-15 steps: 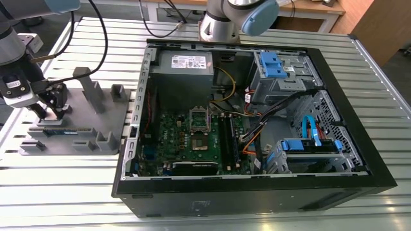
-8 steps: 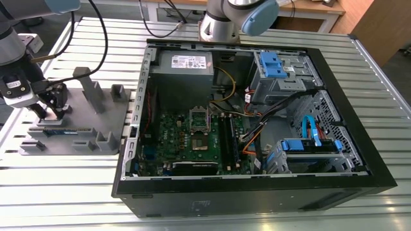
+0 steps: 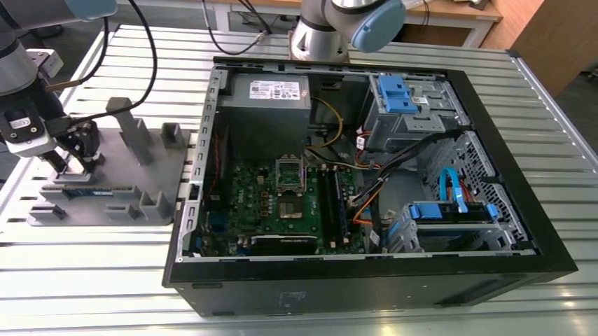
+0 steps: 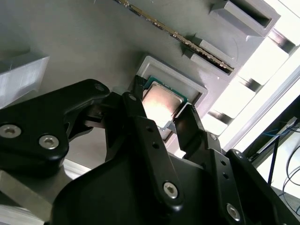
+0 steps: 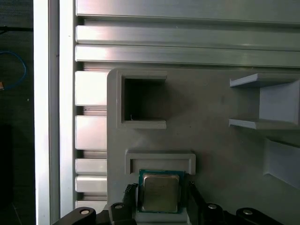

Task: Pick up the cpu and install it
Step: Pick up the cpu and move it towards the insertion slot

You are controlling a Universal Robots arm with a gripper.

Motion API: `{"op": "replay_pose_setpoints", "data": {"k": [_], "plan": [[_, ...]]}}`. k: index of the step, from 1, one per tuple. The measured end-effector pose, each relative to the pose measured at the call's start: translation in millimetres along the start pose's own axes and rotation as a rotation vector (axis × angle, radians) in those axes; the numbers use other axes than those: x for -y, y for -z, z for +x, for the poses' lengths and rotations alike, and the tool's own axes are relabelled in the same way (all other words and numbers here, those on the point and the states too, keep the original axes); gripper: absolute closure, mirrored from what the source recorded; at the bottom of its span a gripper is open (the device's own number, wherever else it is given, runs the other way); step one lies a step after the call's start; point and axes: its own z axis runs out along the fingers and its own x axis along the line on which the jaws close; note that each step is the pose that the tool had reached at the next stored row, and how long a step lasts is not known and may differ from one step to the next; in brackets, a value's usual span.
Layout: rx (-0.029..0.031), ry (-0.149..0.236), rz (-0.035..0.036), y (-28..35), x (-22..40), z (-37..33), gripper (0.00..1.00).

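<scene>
Black fingers [image 4: 140, 124] of the hand [image 4: 160, 104] stand spread on either side of the cpu [image 4: 159, 96]. The first wrist view shows a thin gap at each edge, and nothing is pinched. The cpu lies flat, silver top up, in a raised-rim pocket [image 5: 159, 157] of the grey tray [image 5: 220, 154]. Beyond the pocket is an open square well [image 5: 143, 101], and a memory stick [image 4: 180, 36] stands on edge nearby. The tray rests on the slatted surface [image 3: 327, 308] at the exterior view's left, just beside the open case [image 3: 374, 280], with free slats along its near edge.
</scene>
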Motion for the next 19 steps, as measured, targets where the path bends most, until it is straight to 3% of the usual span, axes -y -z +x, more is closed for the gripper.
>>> {"op": "replay_pose_setpoints", "data": {"k": [11,13,15,16,19], "plan": [[0.0014,0.022,-0.0026,0.6,0.0,0.0,0.45],[0.0015,0.025,-0.0133,0.7,0.1,0.0,0.45],[0.0026,0.025,-0.0438,0.5,0.1,0.0,0.45],[0.0026,0.026,-0.0545,0.6,0.2,0.0,0.45],[0.0027,0.026,-0.0556,0.6,0.2,-0.1,0.45]]}}
